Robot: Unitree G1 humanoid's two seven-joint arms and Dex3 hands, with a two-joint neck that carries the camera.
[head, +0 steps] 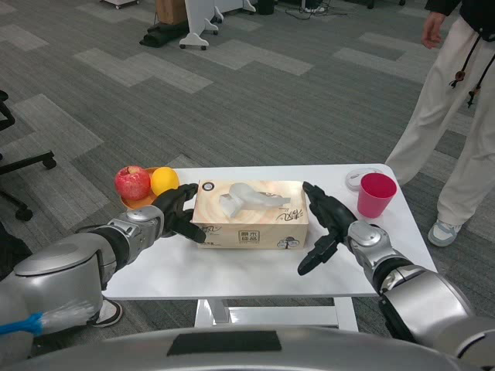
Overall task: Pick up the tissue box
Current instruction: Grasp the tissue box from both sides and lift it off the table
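Step in hand: two-handed squeeze on the tissue box, lift not clearly started.

Left hand is open at the box's left end, finger and thumb tips by the box, palm away from that face. Right hand sits at the box's right end with fingers splayed wide; palm looks just beside or barely touching the end face, can't tell if there's real contact. Neither hand wraps the box, it's between two open hands.

Box sits between the hands on the white desk. Can't tell whether its bottom has left the surface. Long axis runs hand to hand, almost square to the robot. Opening faces up, a white tissue sticking out of the top; printed long side faces the robot.

Next move, my read: close both palms firmly onto the end faces, equal inward pressure, then raise both arms together. Cardboard will flex, so uneven pressure could let it slip or rotate.

Just beyond the left hand: apple and orange. Beyond the right hand: red cup. Keep clear of both.
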